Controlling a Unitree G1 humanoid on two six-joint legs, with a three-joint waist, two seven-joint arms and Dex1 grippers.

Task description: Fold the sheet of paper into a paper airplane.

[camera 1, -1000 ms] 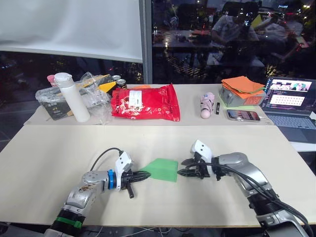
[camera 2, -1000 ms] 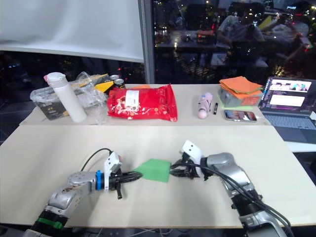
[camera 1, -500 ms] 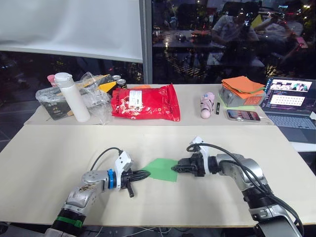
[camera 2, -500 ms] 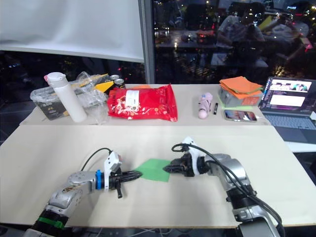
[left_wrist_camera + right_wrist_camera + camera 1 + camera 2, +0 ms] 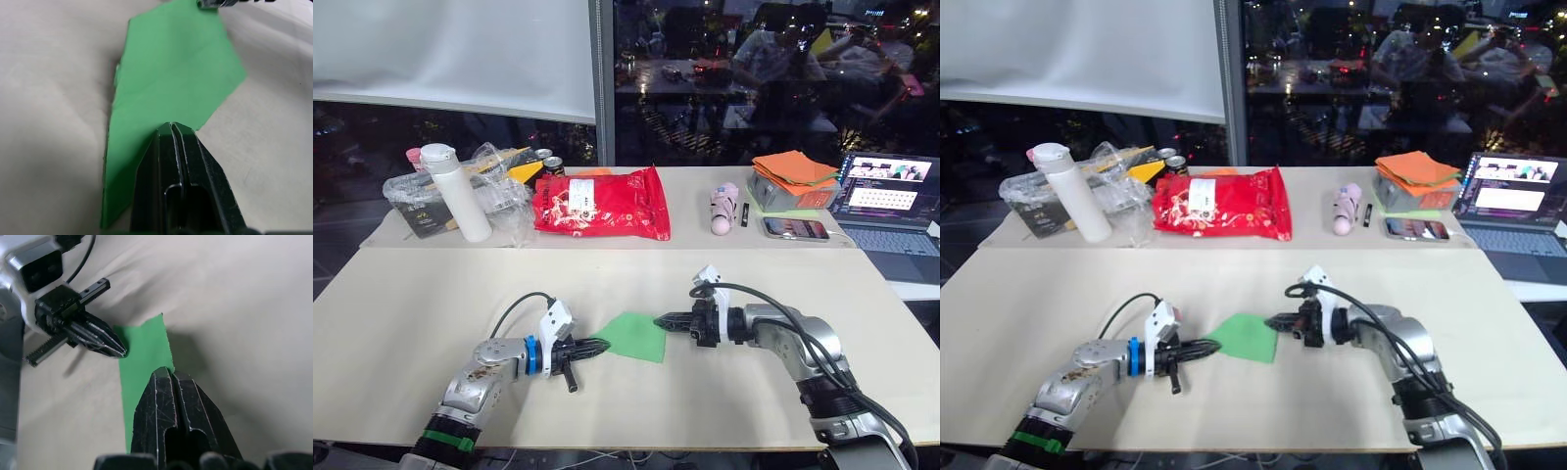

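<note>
The sheet of paper [image 5: 632, 336], already a creased green shape with slanted edges, lies on the beige surface [image 5: 401, 313] toward its near edge, about midway between the surface's left and right edges, and both arms reach in low to meet it from opposite sides. The left arm stretches forward and inward from the near left, forearm almost level with the surface, and the left tool [image 5: 598, 345] points toward the right, its two black fingers pressed together on the paper's left edge; the left wrist view shows those fingers [image 5: 172, 147] closed flat over the green with no gap between them. The right arm comes in from the near right with its elbow bent, forearm lying level and cable looping over the wrist, and the right tool [image 5: 662, 321] points left, pinching the paper's far right corner; in the right wrist view its fingers [image 5: 168, 382] are shut tip to tip on the green edge, with the left tool [image 5: 115, 348] seen across the paper at the opposite side. The two tools sit close, with the paper spanning the space between them. Along the surface's far edge stand a white bottle [image 5: 455, 192], a clear plastic bag of items [image 5: 502, 192], a red snack bag [image 5: 602, 203], a small pink object [image 5: 723, 208], a phone [image 5: 794, 228], an orange paper stack [image 5: 793, 174], and, at the far right corner, an open laptop [image 5: 888, 196].
</note>
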